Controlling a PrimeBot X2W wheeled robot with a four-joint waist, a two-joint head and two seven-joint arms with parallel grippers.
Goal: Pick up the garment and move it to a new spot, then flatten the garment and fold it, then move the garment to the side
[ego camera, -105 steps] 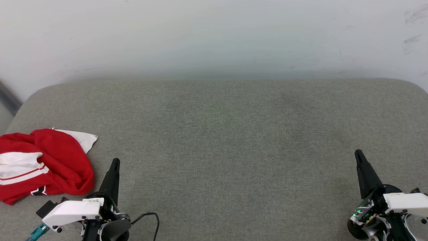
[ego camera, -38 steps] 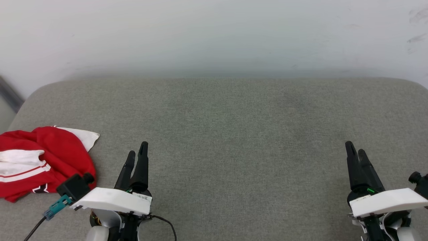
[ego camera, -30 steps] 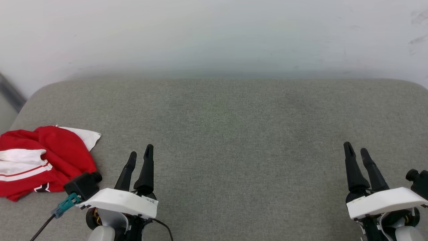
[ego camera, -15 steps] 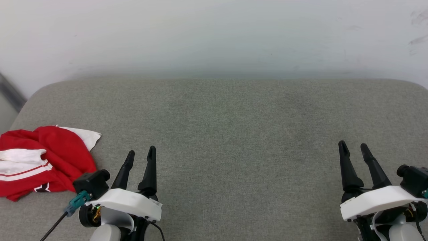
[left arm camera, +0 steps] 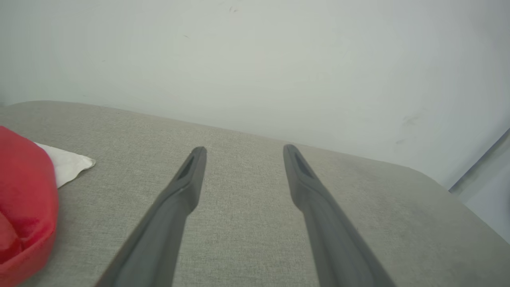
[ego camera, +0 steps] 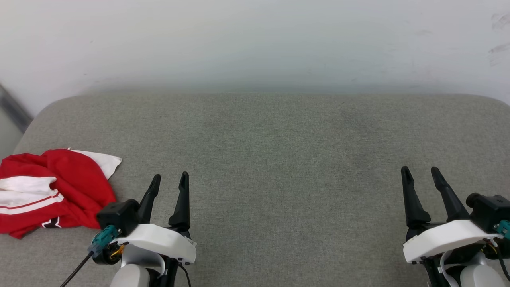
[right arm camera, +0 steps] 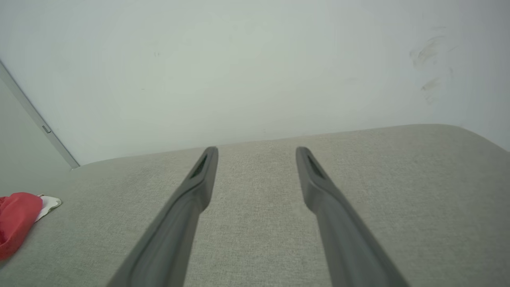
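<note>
A grey upholstered bench (ego camera: 279,139) with rounded corners stands against a plain pale wall (ego camera: 255,40) that bears a few dark scuffs (right arm camera: 428,50). The left gripper (ego camera: 170,176) and right gripper (ego camera: 419,169) point toward the wall, fingers spread, holding nothing. The garment (ego camera: 67,179), a crumpled red jersey with white parts and striped trim, lies on the bench just left of the left gripper, apart from it, and far to the left of the right gripper.
</note>
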